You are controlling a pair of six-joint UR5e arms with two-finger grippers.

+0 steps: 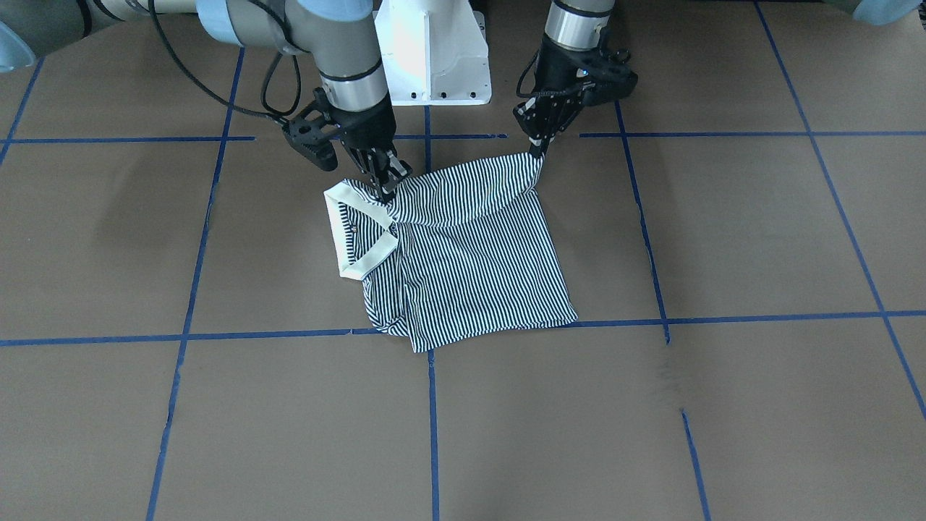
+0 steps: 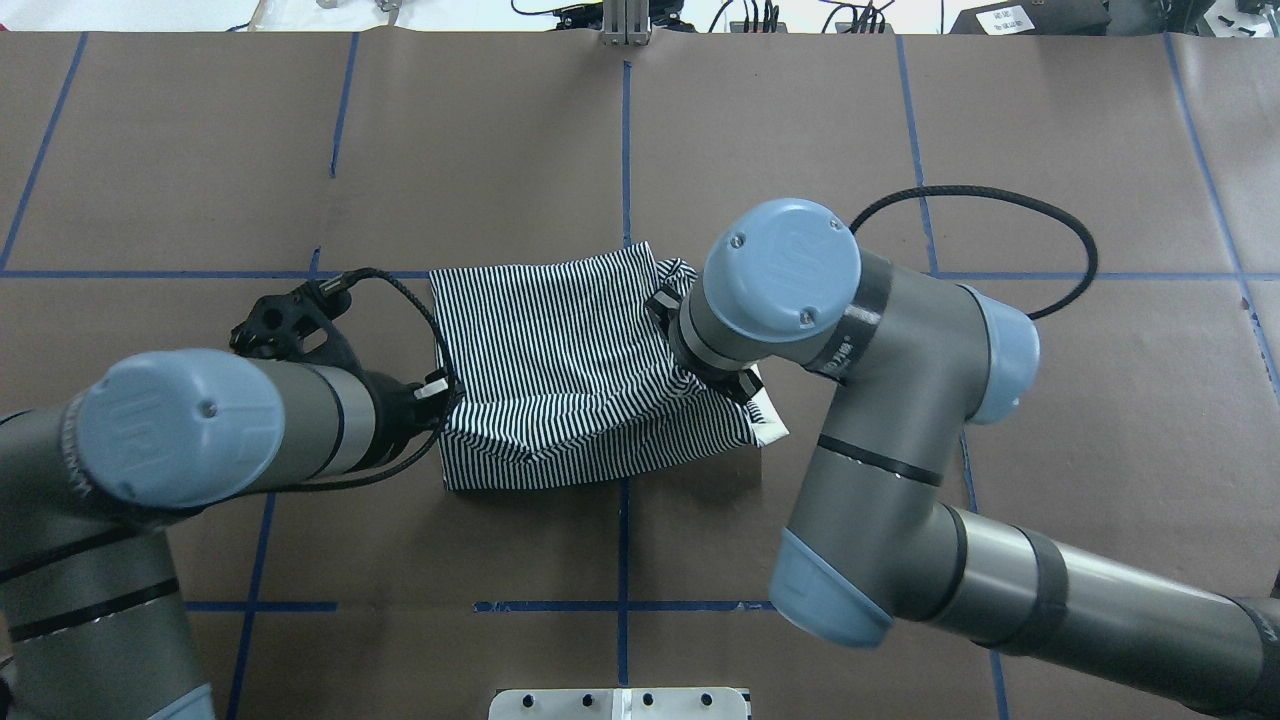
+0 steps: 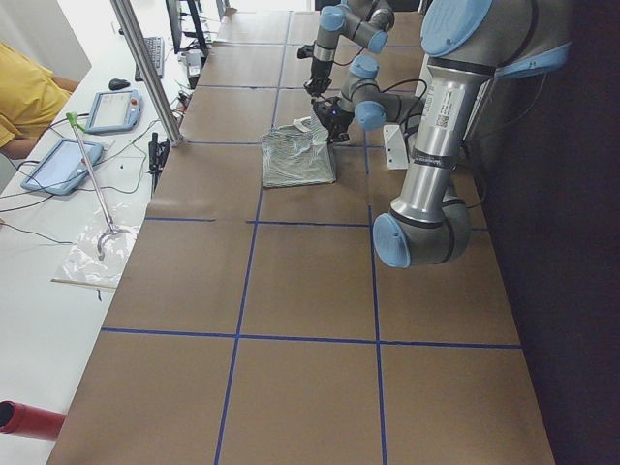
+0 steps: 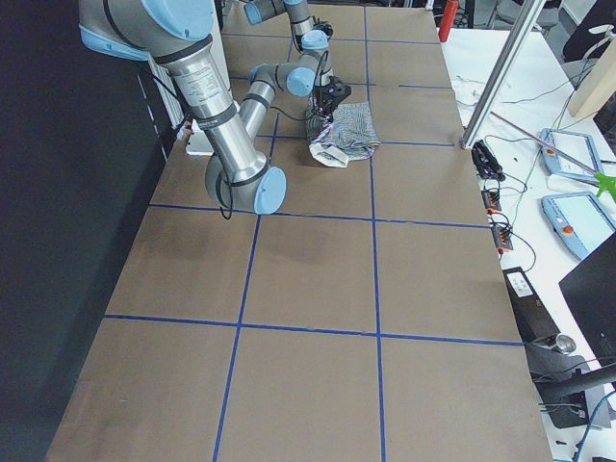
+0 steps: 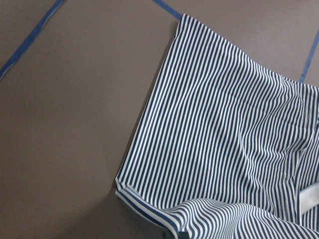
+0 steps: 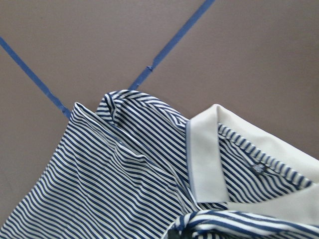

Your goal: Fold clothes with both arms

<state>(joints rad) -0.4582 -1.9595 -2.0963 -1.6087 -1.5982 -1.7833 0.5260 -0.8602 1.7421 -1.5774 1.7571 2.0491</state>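
The striped polo shirt (image 1: 477, 253) lies folded in a rough square mid-table, its cream collar (image 1: 338, 210) toward my right arm's side. My left gripper (image 1: 537, 150) is shut on the shirt's near corner and lifts it slightly into a taut peak. My right gripper (image 1: 383, 184) is shut on the fabric beside the collar. In the overhead view the shirt (image 2: 560, 360) sits between both wrists, which hide the fingertips. The left wrist view shows the striped fabric (image 5: 224, 129) with a raised fold at the bottom. The right wrist view shows the collar (image 6: 204, 154) and bunched fabric at the bottom edge.
The white pedestal base (image 1: 434, 58) stands just behind the shirt. Blue tape lines (image 1: 434, 405) grid the brown table. An operators' desk with tablets (image 3: 68, 165) runs along the far side, with a person in yellow (image 3: 24, 97).
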